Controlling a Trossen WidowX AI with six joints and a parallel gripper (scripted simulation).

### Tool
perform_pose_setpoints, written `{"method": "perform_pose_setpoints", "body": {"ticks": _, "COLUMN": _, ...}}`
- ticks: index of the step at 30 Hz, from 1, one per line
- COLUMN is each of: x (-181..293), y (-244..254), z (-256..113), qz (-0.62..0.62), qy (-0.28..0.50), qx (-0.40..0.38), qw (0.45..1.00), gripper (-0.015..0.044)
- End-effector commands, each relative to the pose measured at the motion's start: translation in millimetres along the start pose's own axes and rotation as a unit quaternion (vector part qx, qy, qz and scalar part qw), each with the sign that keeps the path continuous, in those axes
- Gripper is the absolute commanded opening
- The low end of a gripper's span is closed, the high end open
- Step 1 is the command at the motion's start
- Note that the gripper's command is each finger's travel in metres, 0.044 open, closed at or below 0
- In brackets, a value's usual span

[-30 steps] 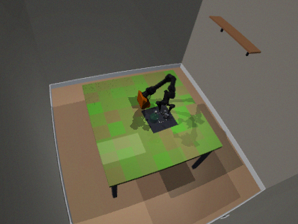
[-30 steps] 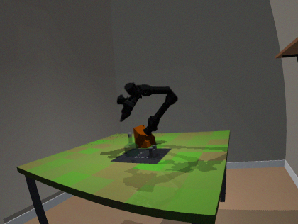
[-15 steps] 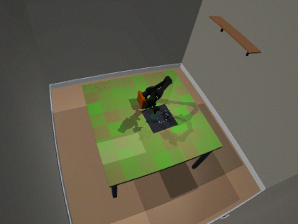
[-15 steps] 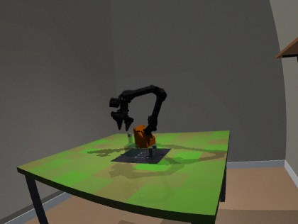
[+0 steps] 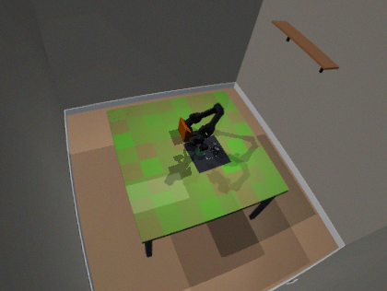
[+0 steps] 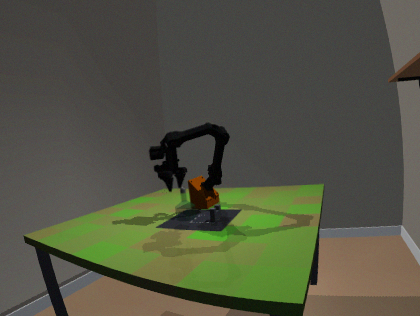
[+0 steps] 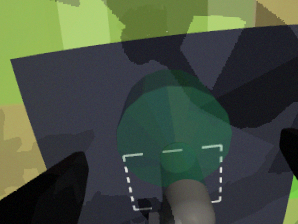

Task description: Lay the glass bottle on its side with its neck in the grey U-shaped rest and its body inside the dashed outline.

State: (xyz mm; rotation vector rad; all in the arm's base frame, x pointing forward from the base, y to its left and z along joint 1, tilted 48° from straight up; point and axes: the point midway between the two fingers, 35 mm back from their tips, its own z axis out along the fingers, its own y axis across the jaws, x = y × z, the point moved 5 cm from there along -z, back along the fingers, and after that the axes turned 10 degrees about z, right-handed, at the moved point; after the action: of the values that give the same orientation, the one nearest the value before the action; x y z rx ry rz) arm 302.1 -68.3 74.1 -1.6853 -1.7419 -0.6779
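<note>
Above the green glass bottle, the hand is open; no readable writing shows.

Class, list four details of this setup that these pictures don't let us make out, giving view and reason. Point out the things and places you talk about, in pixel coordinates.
- Glass bottle (image 5: 198,152) (image 6: 183,196) (image 7: 165,110), mouth: wrist; cut off by bottom edge.
- Dashed outline (image 5: 209,157) (image 6: 197,219) (image 7: 221,172), near side: wrist; partly behind the bottle's neck.
- Grey rest (image 5: 215,149) (image 6: 213,215), U shape: exterior; too small, dark.
- Gripper (image 5: 202,147) (image 6: 175,189) (image 7: 184,149), finger bases: wrist; beyond picture edges.
</note>
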Motion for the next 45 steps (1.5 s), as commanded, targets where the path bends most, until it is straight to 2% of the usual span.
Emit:
{"method": "perform_pose_setpoints", "body": {"ticks": 1, "x": 5.7, "y": 0.1, "z": 0.6, "qz": -0.002, "qy": -0.002, "qx": 0.004, "qw": 1.000, "gripper": 0.0440}}
{"method": "perform_pose_setpoints", "body": {"ticks": 25, "x": 41.4, "y": -7.1, "z": 1.0, "qz": -0.002, "qy": -0.001, "qx": 0.004, "qw": 1.000, "gripper": 0.0440}}
{"method": "perform_pose_setpoints", "body": {"ticks": 37, "x": 41.4, "y": -7.1, "z": 1.0, "qz": -0.002, "qy": -0.001, "qx": 0.004, "qw": 1.000, "gripper": 0.0125}}
{"method": "perform_pose_setpoints", "body": {"ticks": 45, "x": 41.4, "y": -7.1, "z": 1.0, "qz": -0.002, "qy": -0.001, "qx": 0.004, "qw": 1.000, "gripper": 0.0106}}
